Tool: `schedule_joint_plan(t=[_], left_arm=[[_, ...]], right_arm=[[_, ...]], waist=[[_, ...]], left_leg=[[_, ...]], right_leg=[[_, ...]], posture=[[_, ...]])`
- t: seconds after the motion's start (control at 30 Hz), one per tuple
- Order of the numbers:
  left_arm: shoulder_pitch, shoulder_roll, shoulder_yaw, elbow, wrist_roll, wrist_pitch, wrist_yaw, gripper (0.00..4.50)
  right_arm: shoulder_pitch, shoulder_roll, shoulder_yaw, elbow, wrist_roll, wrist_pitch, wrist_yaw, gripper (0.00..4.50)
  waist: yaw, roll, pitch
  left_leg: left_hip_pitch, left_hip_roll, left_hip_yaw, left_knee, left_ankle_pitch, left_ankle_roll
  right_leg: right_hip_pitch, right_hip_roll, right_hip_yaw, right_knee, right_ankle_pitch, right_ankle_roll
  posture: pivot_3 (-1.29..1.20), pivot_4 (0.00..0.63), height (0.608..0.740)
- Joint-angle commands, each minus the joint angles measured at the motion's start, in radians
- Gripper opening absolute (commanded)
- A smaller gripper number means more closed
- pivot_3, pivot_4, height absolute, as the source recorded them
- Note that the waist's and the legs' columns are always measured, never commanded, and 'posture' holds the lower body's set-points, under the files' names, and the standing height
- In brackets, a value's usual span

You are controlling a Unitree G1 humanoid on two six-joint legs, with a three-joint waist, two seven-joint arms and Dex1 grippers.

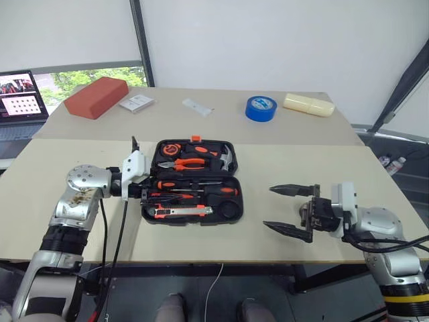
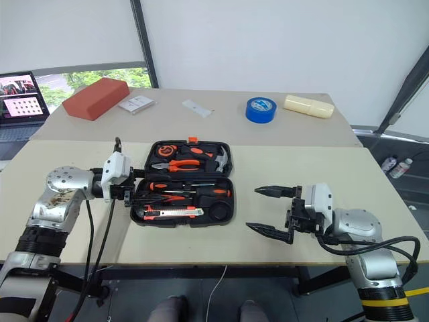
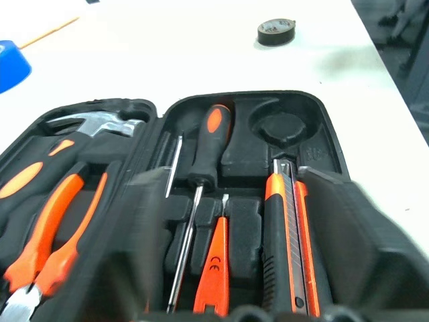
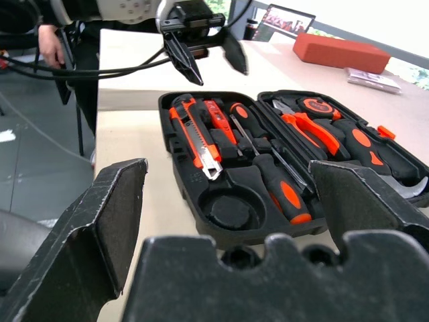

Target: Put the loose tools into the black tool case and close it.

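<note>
Black tool case [image 1: 193, 181] lies open mid-counter [image 1: 281, 228], lid flat. Utility knife [image 1: 182, 212], long screwdriver [image 1: 194, 193], tester pen [image 4: 216, 115] sit in slots. Left pincer [image 4: 204, 54] hovers at case's left edge, fingers parted, nothing held. Right pincer [image 1: 289, 210] hovers right of case, spread wide, empty.

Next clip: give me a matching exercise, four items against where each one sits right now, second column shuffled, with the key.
Items
1. utility knife
2. hammer
3. blue tape roll
4. red block

Places
A. far table, right of centre
B. case half farther from the robot
C. far table, left end near the laptop
D. case half nearer the robot

Pairs: 1-D, 2-B, 3-A, 4-C
</note>
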Motion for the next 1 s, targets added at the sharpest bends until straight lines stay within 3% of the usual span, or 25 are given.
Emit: schedule_joint_plan(t=[0.03,0.1,0.17,0.2,0.37,0.47,0.57,0.7,0.77,0.9,1.0], left_arm=[[0.047,-0.014,-0.029,-0.015,0.042,-0.012,0.017,1.53],[0.072,-0.031,-0.047,-0.003,0.068,-0.019,0.039,0.97],[0.078,-0.049,-0.058,0.02,0.094,-0.055,0.057,0.12],[0.082,-0.052,-0.069,0.025,0.11,-0.059,0.059,0.04],[0.088,-0.074,-0.116,0.067,0.202,-0.015,0.145,0.04],[0.095,-0.09,-0.129,0.043,0.19,0.145,0.177,0.04],[0.104,-0.087,-0.148,-0.002,0.177,0.295,0.177,0.04],[0.13,-0.067,-0.16,-0.028,0.184,0.264,0.143,0.04],[0.14,-0.089,-0.095,-0.032,0.135,0.179,0.159,0.04],[0.18,-0.143,0.091,-0.098,-0.042,-0.037,0.113,1.07],[0.253,-0.125,0.163,-0.183,-0.101,-0.092,0.093,2.15]], right_arm=[[0.003,0.008,-0.017,-0.013,-0.004,-0.031,-0.009,4.5],[0.008,0.01,-0.019,-0.015,-0.005,-0.03,-0.011,4.5],[0.01,0.01,-0.02,-0.014,-0.006,-0.03,-0.012,4.5],[0.013,0.009,-0.022,-0.015,-0.005,-0.03,-0.013,4.5],[0.027,0.004,-0.028,-0.019,-0.005,-0.027,-0.019,4.5],[0.038,0.003,-0.035,-0.032,0.001,-0.019,-0.033,4.5],[0.052,0.0,-0.043,-0.047,0.01,-0.008,-0.046,4.5],[0.091,-0.013,-0.079,-0.075,0.025,0.014,-0.081,4.5],[0.119,-0.017,-0.12,-0.086,0.027,0.025,-0.113,4.5],[0.234,-0.02,-0.229,-0.08,0.002,0.013,-0.177,4.5],[0.355,-0.018,-0.309,-0.015,-0.063,-0.045,-0.207,4.5]], waist=[[0.0,0.0,0.0],[0.001,0.0,0.0],[0.003,0.0,0.0],[0.004,0.0,0.0],[0.005,0.004,-0.002],[0.006,0.007,-0.004],[0.003,0.008,-0.005],[0.002,0.01,-0.006],[0.002,0.011,-0.007],[0.002,0.011,-0.006],[0.003,0.009,-0.006]], left_leg=[[0.0,0.0,0.0,0.0,0.0,0.0],[0.0,0.0,0.0,0.0,0.0,0.0],[0.0,0.0,0.0,0.0,0.0,0.0],[0.0,0.0,0.0,0.001,0.0,0.0],[0.001,0.0,-0.001,0.003,0.0,0.0],[0.001,0.0,-0.001,0.008,0.0,0.0],[0.002,0.0,-0.001,0.009,0.0,0.0],[0.004,0.0,-0.001,0.009,-0.001,-0.001],[0.005,0.0,-0.001,0.009,0.0,-0.001],[0.003,-0.001,-0.001,0.007,0.0,0.003],[-0.002,0.0,-0.002,0.007,-0.001,0.004]], right_leg=[[0.0,0.0,0.0,0.0,0.0,0.0],[0.0,0.0,0.0,0.0,0.0,0.0],[0.0,0.0,0.0,0.0,0.0,0.0],[0.0,0.0,0.0,0.0,0.0,0.0],[0.002,0.0,0.0,0.0,0.0,0.001],[0.004,0.0,0.0,0.001,-0.002,0.007],[0.006,-0.001,0.0,0.001,-0.003,0.002],[0.008,-0.001,0.0,0.0,-0.003,0.001],[0.009,-0.001,0.001,0.0,-0.004,0.001],[0.008,-0.001,0.001,-0.001,-0.003,-0.001],[0.003,0.0,0.001,0.0,0.0,0.001]], posture=[[0.0,0.15,0.74],[0.0,0.15,0.74],[0.0,0.15,0.74],[0.0,0.15,0.74],[0.0,0.15,0.74],[0.0,0.15,0.74],[0.0,0.15,0.74],[0.0,0.15,0.74],[0.0,0.15,0.74],[0.0,0.15,0.74],[0.0,0.15,0.74]])
